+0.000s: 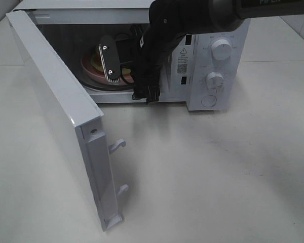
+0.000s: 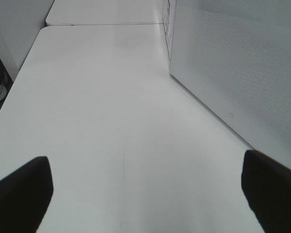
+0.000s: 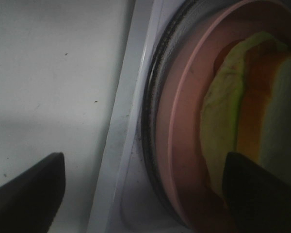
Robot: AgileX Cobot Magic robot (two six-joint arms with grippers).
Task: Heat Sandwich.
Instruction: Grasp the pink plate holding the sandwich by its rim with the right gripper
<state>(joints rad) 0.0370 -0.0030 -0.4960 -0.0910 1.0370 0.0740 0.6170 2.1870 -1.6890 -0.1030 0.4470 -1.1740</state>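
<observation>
- Your right claw gapes wide and empty over the pink plate; I'd draw it straight out, clear of the rim.
- Your left claw hangs spread above the tabletop.
- One sandwich sits on one plate, inside one microwave.

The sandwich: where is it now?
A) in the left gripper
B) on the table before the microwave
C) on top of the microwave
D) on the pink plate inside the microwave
D: the sandwich lies on the pink plate inside the open microwave.
</observation>
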